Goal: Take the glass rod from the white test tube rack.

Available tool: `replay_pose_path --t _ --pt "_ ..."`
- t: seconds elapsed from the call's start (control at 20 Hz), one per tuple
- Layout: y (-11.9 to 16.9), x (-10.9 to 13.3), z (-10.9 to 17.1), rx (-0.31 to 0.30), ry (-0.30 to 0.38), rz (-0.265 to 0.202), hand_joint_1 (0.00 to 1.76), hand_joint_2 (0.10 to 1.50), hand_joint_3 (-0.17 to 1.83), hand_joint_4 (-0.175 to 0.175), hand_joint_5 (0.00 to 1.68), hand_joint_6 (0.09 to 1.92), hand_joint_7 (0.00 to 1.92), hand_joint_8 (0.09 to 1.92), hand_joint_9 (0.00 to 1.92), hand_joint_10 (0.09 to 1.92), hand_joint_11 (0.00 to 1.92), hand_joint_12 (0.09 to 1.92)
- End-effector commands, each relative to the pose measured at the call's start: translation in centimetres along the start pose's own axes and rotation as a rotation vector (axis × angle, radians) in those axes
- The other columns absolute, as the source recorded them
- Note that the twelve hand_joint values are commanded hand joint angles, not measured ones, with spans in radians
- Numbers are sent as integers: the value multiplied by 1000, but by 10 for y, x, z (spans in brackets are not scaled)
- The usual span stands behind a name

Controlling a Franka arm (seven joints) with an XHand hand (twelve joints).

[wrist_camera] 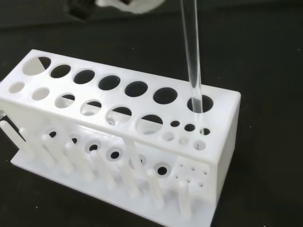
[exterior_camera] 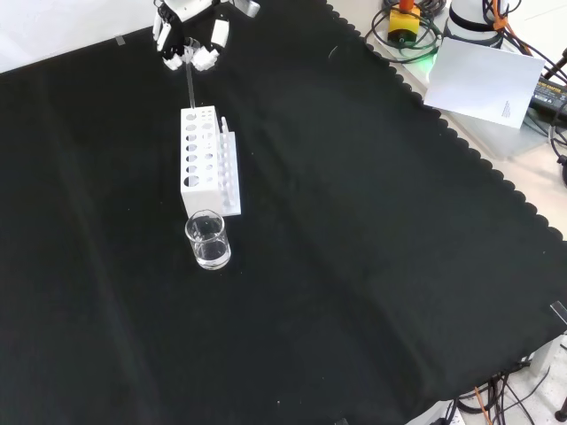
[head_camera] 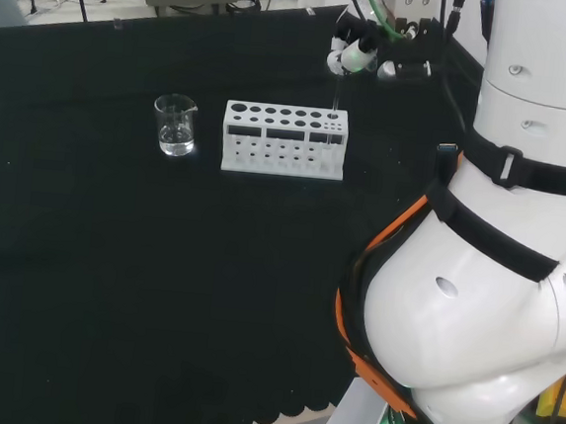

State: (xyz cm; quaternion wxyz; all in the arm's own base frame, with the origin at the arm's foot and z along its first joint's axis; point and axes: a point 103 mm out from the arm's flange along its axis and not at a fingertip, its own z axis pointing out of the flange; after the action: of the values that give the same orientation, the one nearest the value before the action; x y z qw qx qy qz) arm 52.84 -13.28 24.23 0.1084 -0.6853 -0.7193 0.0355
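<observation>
In the front view, the hand (exterior_camera: 190, 40) is hanging at the upper left of the frame, above the far end of the white test tube rack (exterior_camera: 205, 159). Its fingers (exterior_camera: 205, 58) are curling inward and pinching the top of the glass rod (exterior_camera: 190, 87), so the hand is grasping the rod. The rod is standing upright, running from the fingertips down into the rack's far end.

In the head view, the hand (head_camera: 361, 52) is sitting at upper centre of the frame, over the right end of the rack (head_camera: 284, 140), with the rod (head_camera: 335, 96) showing as a thin clear line below it.

In the wrist view, the rod (wrist_camera: 191, 56) is dropping into the last large hole at the end of the rack's (wrist_camera: 118, 137) top plate, its lower end still inside that hole.

A glass beaker (exterior_camera: 208, 240) with a little clear liquid is standing on the black tabletop (exterior_camera: 372, 266) just beside the rack's near end in the front view, at left of the rack (head_camera: 175, 125) in the head view.
</observation>
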Motion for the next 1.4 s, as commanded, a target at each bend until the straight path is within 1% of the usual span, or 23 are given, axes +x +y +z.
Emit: replay_pose_path --t 0.05,0.1,0.2,0.25,0.3,0.35,0.4,0.45,0.5,0.55,0.6,0.8,1.05,1.25,1.4 --pt "-1 3 -6 -58 -6 -18 1112 997 337 -175 875 1167 1287 930 1571 898 1141 1184" --pt "-1 4 -8 -80 -13 -22 1125 995 326 -175 898 1153 1296 942 1583 900 1198 1160" --pt "-1 7 -11 -130 -22 -28 1144 938 403 -175 942 1123 1314 986 1601 914 1335 1063" --pt "-1 9 -13 -161 -27 -35 1193 868 505 -175 972 1101 1232 1018 1605 933 1386 1008" --pt "-1 10 -15 -192 -24 -42 1232 801 612 -175 994 1098 1165 1055 1612 953 1414 973" --pt "-2 12 -18 -240 -7 -46 1260 749 699 -175 987 1073 1159 1093 1622 969 1424 956" --pt "-2 14 -21 -273 8 -48 1278 711 759 -175 982 1047 1170 1118 1628 980 1428 954" --pt "-3 17 -25 -294 12 -50 1290 677 810 -175 991 1023 1187 1127 1629 984 1431 963" --pt "-4 19 -29 -302 25 -48 1298 649 849 -175 1003 1005 1204 1126 1626 983 1431 975" --pt "-5 21 -35 -309 45 -42 1303 630 875 -175 1013 993 1216 1122 1621 981 1430 987" --pt "-7 23 -41 -309 49 -37 1306 614 895 -175 1022 986 1226 1116 1614 979 1429 997" --pt "-14 28 -61 -281 34 -18 1313 591 912 -175 1045 953 1254 1078 1589 969 1417 1051" --pt "-30 33 -89 -279 45 -5 1316 591 901 -175 1057 921 1263 1059 1598 934 1410 1098" --pt "-47 35 -108 -264 33 10 1317 586 904 -175 1065 907 1269 1052 1617 908 1416 1116" --pt "-57 38 -123 -264 16 8 1318 579 912 -175 1072 899 1275 1047 1628 894 1422 1125"
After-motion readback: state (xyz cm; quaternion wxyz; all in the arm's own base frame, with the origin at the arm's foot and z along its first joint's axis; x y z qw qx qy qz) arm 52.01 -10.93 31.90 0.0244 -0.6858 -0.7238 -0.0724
